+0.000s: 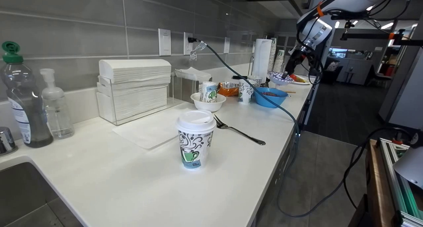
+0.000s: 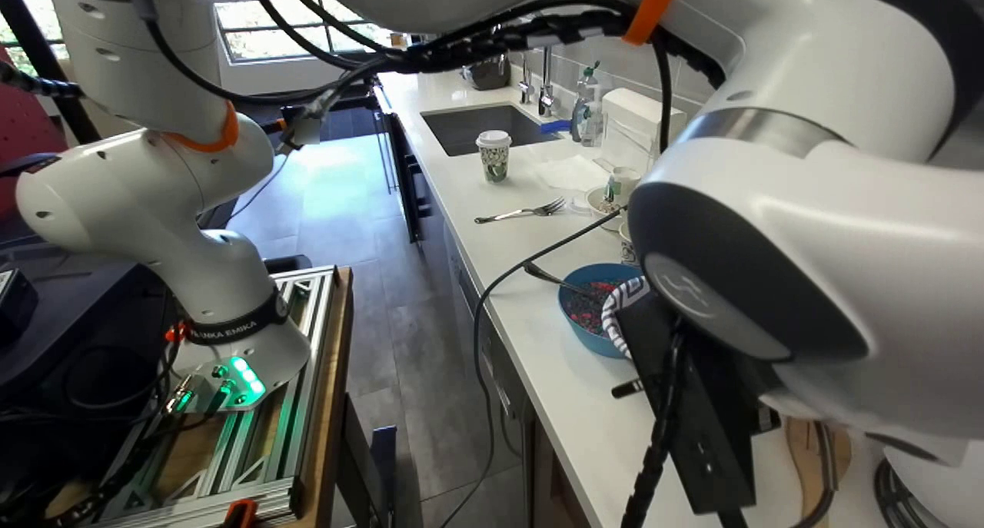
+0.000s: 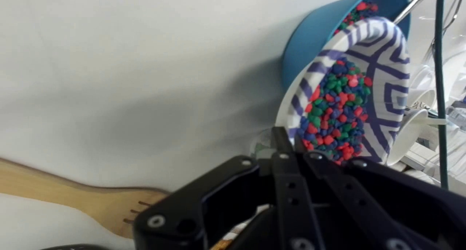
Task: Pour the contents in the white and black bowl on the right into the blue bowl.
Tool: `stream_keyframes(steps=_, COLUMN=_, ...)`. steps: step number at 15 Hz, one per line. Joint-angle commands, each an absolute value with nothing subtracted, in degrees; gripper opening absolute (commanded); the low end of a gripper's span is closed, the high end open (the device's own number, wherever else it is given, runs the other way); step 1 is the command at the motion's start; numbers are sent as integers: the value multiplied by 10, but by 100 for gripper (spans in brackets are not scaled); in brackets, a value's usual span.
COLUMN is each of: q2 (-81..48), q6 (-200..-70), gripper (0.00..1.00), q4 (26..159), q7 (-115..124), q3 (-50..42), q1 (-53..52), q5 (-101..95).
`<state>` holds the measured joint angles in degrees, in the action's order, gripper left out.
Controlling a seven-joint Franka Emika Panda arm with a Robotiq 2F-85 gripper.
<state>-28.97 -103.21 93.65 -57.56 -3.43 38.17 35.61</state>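
Note:
The white bowl (image 3: 387, 93) with a dark zigzag pattern holds small red, green and blue pieces (image 3: 340, 111). It also shows in both exterior views (image 1: 279, 78) (image 2: 624, 301). My gripper (image 3: 289, 139) is shut on its rim and holds it above the counter, beside and partly over the blue bowl in the wrist view. The fingers also show in an exterior view (image 1: 287, 73). The blue bowl (image 3: 305, 48) stands on the counter with similar pieces and a metal utensil in it; both exterior views show it (image 1: 271, 100) (image 2: 588, 340). Its near part is hidden by the patterned bowl in the wrist view.
A cable (image 1: 274, 104) hangs across the counter near the blue bowl. A patterned cup (image 1: 245, 93) stands beside that bowl. A white bowl with a cup (image 1: 208, 104), a fork (image 1: 239, 131) and a lidded cup (image 1: 195, 141) are farther along. A wooden utensil (image 3: 91, 195) lies near the gripper.

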Motion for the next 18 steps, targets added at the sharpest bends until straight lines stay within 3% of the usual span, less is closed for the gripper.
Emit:
stream_keyframes(steps=1, q2=-238, q6=-1055, gripper=0, q4=991, q7=-525, q3=-51, q1=337, q5=361)
stream_keyframes(steps=10, q2=-146, q6=-1237, gripper=0, q4=1122, q7=-414, q3=-90, q1=233, q5=319)
stream_keyframes(steps=18, q2=-77, q6=-1301, gripper=0, q4=1198, q7=-326, q3=-101, q1=198, q5=238)
